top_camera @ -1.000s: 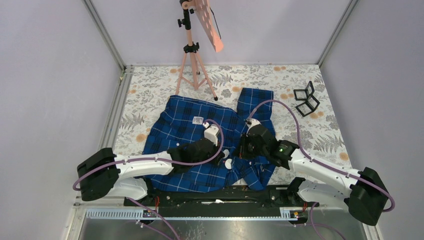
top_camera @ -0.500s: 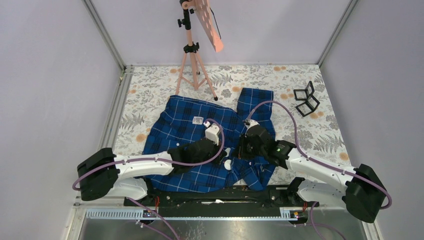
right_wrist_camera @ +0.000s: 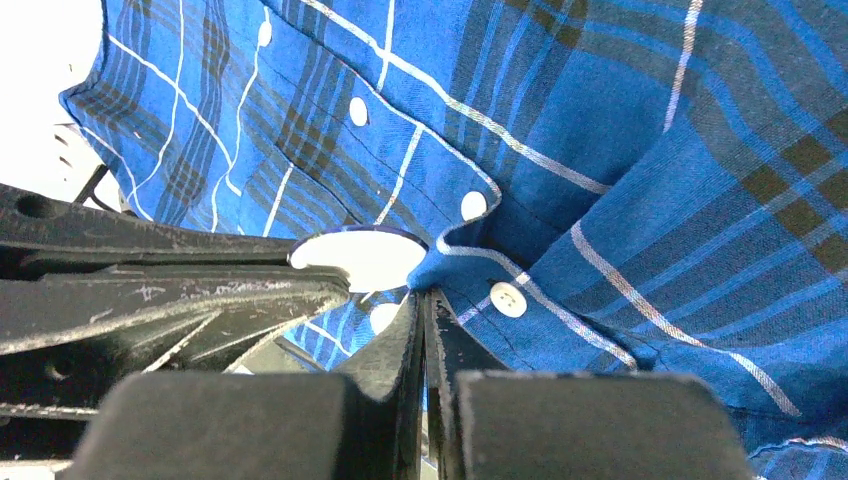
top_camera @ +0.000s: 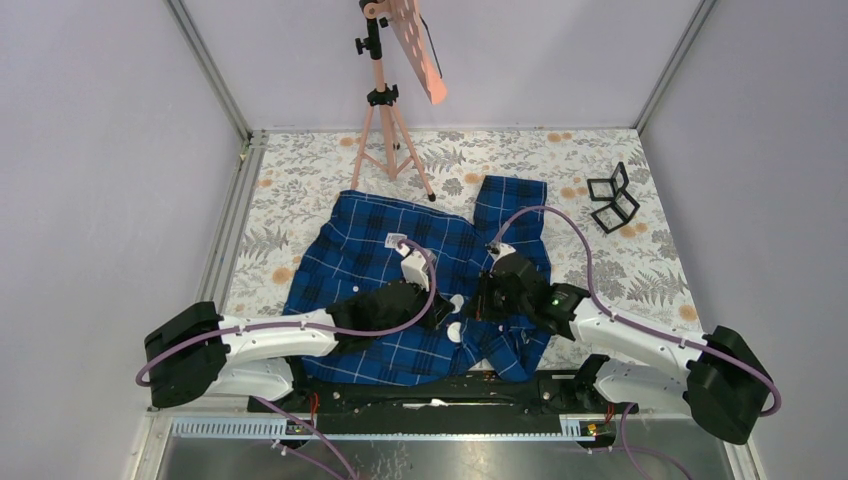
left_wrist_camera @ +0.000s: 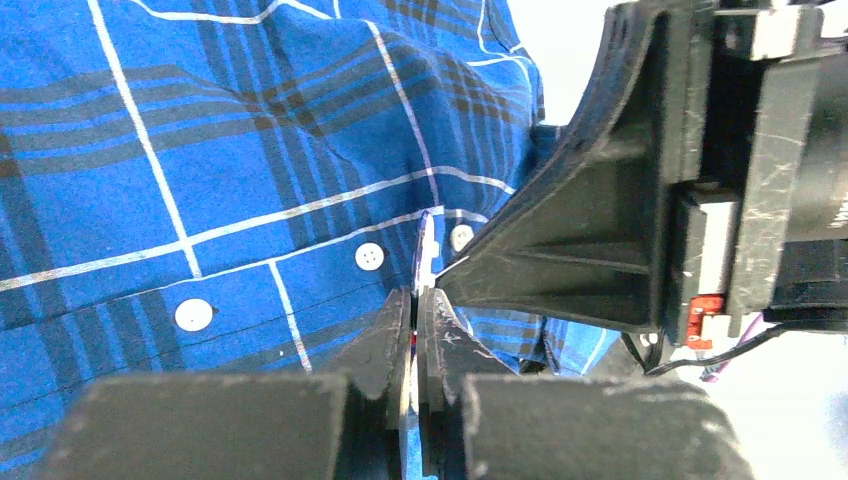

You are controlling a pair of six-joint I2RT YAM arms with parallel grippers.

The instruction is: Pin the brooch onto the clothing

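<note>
The clothing [top_camera: 370,250], a dark-blue plaid shirt with white buttons, lies spread on the table in front of both arms. My left gripper [left_wrist_camera: 414,292] is shut on the brooch [left_wrist_camera: 425,245], a thin white disc seen edge-on just above the button placket. In the right wrist view the brooch [right_wrist_camera: 365,258] shows as a white round face held against the shirt's lifted edge. My right gripper [right_wrist_camera: 421,295] is shut on that folded edge of the clothing [right_wrist_camera: 620,150], beside a button. From above, the left gripper [top_camera: 447,308] and right gripper [top_camera: 478,303] meet tip to tip.
A pink tripod stand [top_camera: 385,100] rises at the back centre, its feet close to the shirt's side edge. Black folding frames [top_camera: 612,197] lie at the back right on the floral table cover [top_camera: 300,190]. Walls close in the left, right and back.
My left arm has swung slightly, its wrist shifting a little to the left. The right arm has drawn in a touch. Both grips are unchanged.
</note>
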